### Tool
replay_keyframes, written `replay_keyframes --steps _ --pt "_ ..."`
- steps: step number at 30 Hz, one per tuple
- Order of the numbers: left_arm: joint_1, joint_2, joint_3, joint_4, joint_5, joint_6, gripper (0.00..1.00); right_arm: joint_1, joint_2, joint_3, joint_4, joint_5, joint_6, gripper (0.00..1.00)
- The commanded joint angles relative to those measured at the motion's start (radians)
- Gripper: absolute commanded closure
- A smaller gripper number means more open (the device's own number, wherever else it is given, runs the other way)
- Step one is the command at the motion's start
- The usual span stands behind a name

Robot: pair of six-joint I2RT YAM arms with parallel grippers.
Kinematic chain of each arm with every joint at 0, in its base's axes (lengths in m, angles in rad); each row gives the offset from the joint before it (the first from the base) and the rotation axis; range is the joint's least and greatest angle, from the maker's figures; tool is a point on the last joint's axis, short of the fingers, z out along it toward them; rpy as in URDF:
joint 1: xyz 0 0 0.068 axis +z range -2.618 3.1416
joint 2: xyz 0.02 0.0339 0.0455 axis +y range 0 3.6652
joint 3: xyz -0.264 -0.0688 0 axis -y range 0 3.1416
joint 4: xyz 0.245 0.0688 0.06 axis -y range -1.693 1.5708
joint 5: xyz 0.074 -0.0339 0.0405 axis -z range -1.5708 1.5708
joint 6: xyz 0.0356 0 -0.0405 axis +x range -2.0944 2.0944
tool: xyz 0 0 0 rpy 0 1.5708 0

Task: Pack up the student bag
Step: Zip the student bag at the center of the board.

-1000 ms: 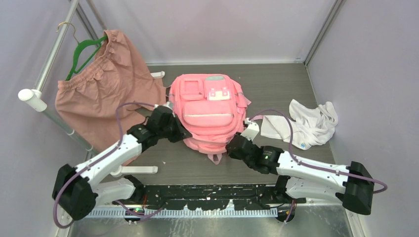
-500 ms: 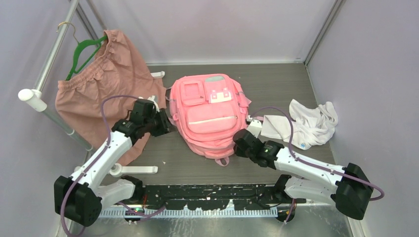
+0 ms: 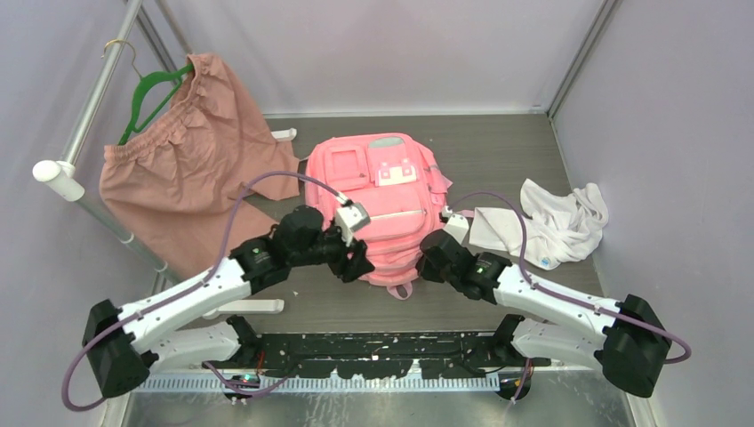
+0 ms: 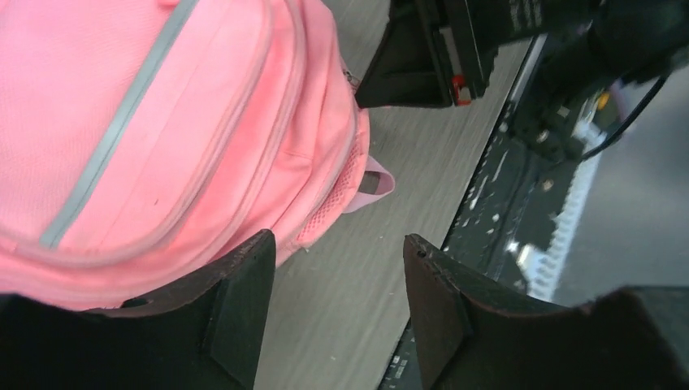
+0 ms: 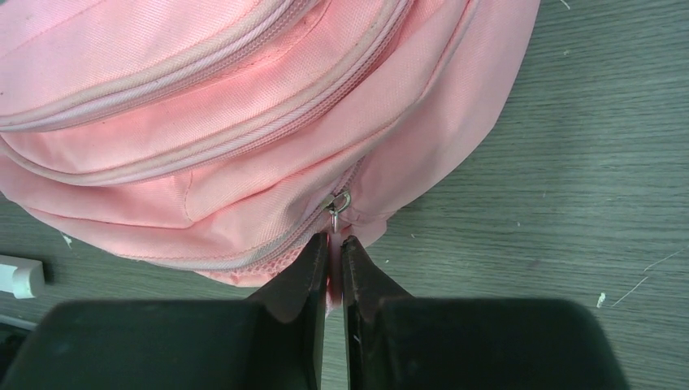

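Observation:
The student bag (image 3: 382, 191) is a bright pink backpack lying flat mid-table, pockets up, its bottom toward the arms. My left gripper (image 3: 357, 263) hovers at the bag's near-left corner. In the left wrist view its fingers (image 4: 337, 244) stand open over bare table, with the bag (image 4: 162, 122) just beyond the left finger and nothing between them. My right gripper (image 3: 429, 258) sits at the bag's near-right corner. In the right wrist view it (image 5: 335, 241) is shut on the pink zipper pull tab hanging from a metal ring (image 5: 339, 201) on the bag (image 5: 244, 106).
A dusty-pink garment (image 3: 178, 178) hangs on a green hanger (image 3: 151, 93) from a white rack (image 3: 84, 124) at the left, whose foot (image 3: 253, 306) lies near the left arm. A crumpled white cloth (image 3: 556, 222) lies right of the bag. Walls close in on three sides.
My left gripper let go of the bag's left side and opened, swung out left, then came back to the near-left corner. The bag settled flatter. The right gripper stayed shut, shifting slightly farther.

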Motion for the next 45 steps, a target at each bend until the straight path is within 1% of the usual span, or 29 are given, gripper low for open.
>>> replay_keyframes --steps 1,4,5,7,14,16,18,22,23,24,25,26,27,29,32,33,37,42,45 --pt "-0.108 0.142 0.016 0.100 -0.075 0.353 0.40 -0.008 -0.058 0.015 0.043 -0.017 0.017 0.99" --pt "-0.168 0.207 0.014 0.120 -0.080 0.452 0.35 -0.016 -0.081 0.005 0.034 -0.014 0.027 0.99" --pt "-0.182 0.222 0.010 0.142 -0.095 0.457 0.33 -0.017 -0.087 0.004 0.031 -0.013 0.029 0.99" --pt "-0.189 0.252 0.014 0.188 -0.120 0.445 0.32 -0.018 -0.096 0.001 0.026 -0.013 0.032 0.99" --pt "-0.192 0.350 0.018 0.329 -0.217 0.411 0.36 -0.021 -0.088 0.002 0.034 -0.026 0.033 0.99" --pt "-0.192 0.381 0.021 0.347 -0.206 0.415 0.37 -0.023 -0.085 0.001 0.038 -0.028 0.035 0.99" --pt "-0.192 0.411 0.043 0.327 -0.178 0.410 0.39 -0.023 -0.081 -0.002 0.043 -0.032 0.034 0.99" --pt "-0.191 0.431 0.052 0.335 -0.170 0.395 0.43 -0.024 -0.081 -0.006 0.045 -0.035 0.038 0.99" --pt "-0.192 0.434 0.052 0.336 -0.176 0.392 0.47 -0.025 -0.082 -0.008 0.043 -0.035 0.037 0.99" --pt "-0.192 0.437 0.055 0.331 -0.183 0.390 0.55 -0.025 -0.082 -0.009 0.040 -0.034 0.037 0.99" --pt "-0.192 0.443 0.062 0.321 -0.197 0.387 0.67 -0.026 -0.080 -0.010 0.037 -0.032 0.037 0.99" --pt "-0.191 0.449 0.070 0.309 -0.214 0.383 0.86 -0.027 -0.080 -0.011 0.032 -0.031 0.036 0.99" --pt "-0.191 0.454 0.078 0.294 -0.246 0.381 0.98 -0.030 -0.079 -0.011 0.023 -0.028 0.033 0.99" --pt "-0.189 0.453 0.085 0.262 -0.314 0.377 1.00 -0.031 -0.088 -0.007 -0.003 -0.012 0.024 0.99" --pt "-0.159 0.407 0.036 0.272 -0.341 0.347 1.00 -0.032 -0.105 0.005 -0.035 0.019 0.003 0.99" --pt "-0.146 0.382 0.010 0.305 -0.337 0.325 1.00 -0.034 -0.108 0.008 -0.039 0.025 -0.003 0.99" --pt "-0.125 0.248 -0.058 0.323 -0.339 0.269 1.00 -0.053 -0.082 -0.002 -0.018 0.016 -0.016 0.99" --pt "-0.119 0.068 -0.131 0.208 -0.404 0.260 1.00 -0.097 -0.024 -0.007 0.055 -0.010 -0.020 0.99" --pt "-0.116 -0.026 -0.168 0.147 -0.419 0.229 1.00 -0.132 0.002 -0.005 0.093 -0.034 -0.032 0.99"
